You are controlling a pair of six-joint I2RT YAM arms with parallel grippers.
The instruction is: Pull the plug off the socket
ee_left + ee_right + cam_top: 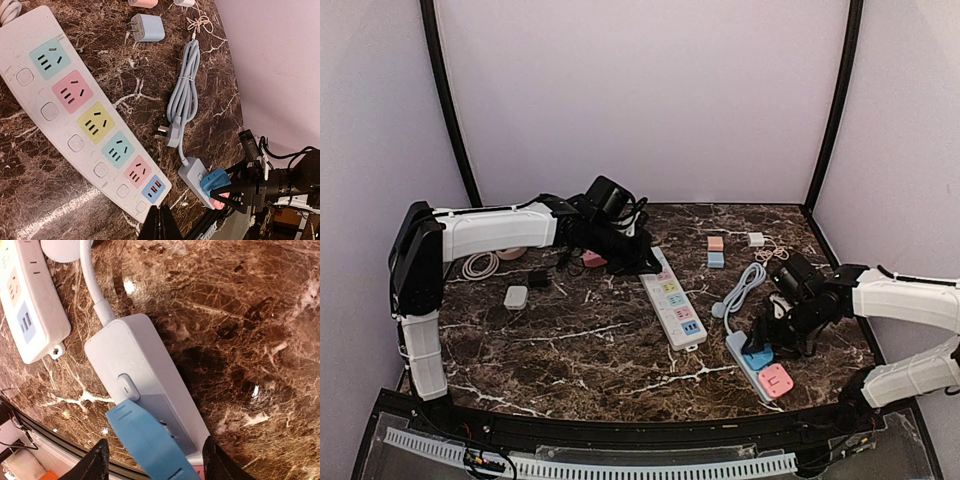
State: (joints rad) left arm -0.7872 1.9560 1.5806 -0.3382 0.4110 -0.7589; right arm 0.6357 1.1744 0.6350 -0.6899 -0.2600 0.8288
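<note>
A small grey socket strip lies at the near right of the marble table. A blue plug sits in it, tilted, and a pink plug sits in the slot nearer the table's front edge. My right gripper is open, with one finger on each side of the blue plug and the strip; gaps show beside the plug. In the left wrist view the blue plug sits between the right arm's black fingers. My left gripper is shut and empty, hovering over the long white strip.
A long white power strip with coloured sockets lies mid-table. The grey strip's bundled cord runs back from it. Small adapters, a white charger, a grey cube and a coiled cable lie behind. The table's front edge is close by.
</note>
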